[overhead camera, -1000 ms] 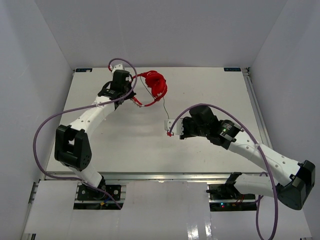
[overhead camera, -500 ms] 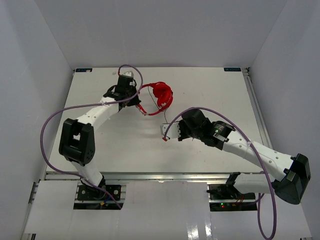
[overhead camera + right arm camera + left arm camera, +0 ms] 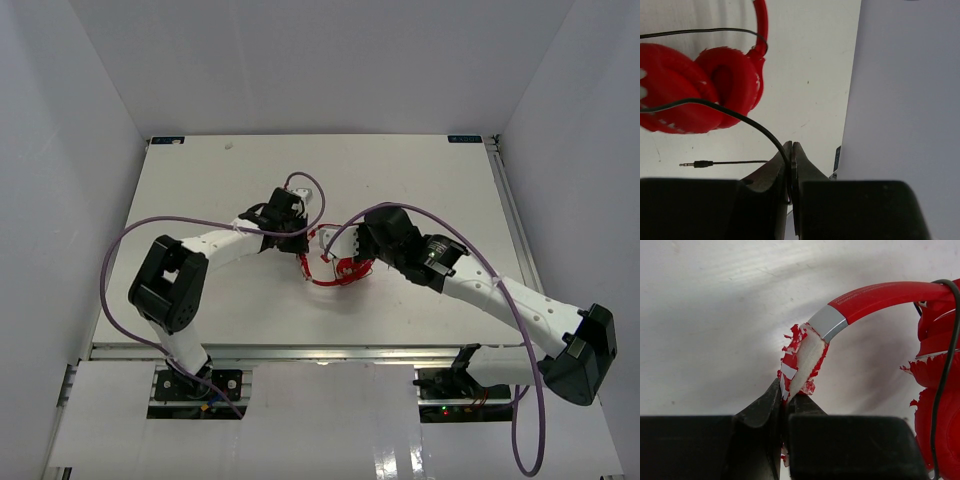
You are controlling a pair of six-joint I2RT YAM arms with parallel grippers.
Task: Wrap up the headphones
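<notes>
Near the middle of the white surface (image 3: 200, 180) lie the red headphones (image 3: 340, 272), a little toward the near edge, between the tips of the two arms.

The headband (image 3: 880, 295) is red with a silver joint, and its middle is worn: pale foam shows through and the red skin flakes off in small pieces. On this worn part the left claw (image 3: 785, 397) is closed, with its two black fingers pressed together on the flaking piece. The two earcups (image 3: 727, 85) are padded and red, lying side by side (their covering is also torn at the edges, as the left wrist view shows).

The thin black cable (image 3: 740, 116) runs across the earcups and bends down into the right claw (image 3: 791, 150), which is closed tightly on it, with only the cable between the fingers. Another stretch of the cable hangs down in the air from the right claw and ends in the jack plug (image 3: 696, 163), which is free and touches nothing else.

A short line of pale print stands on the red part of the headband just after the silver joint, but it is too small to read. I see no other readable label.

Purple cables (image 3: 130, 240) loop from both arms above the surface. A pale wall (image 3: 905, 75) rises at the edge of the surface.
</notes>
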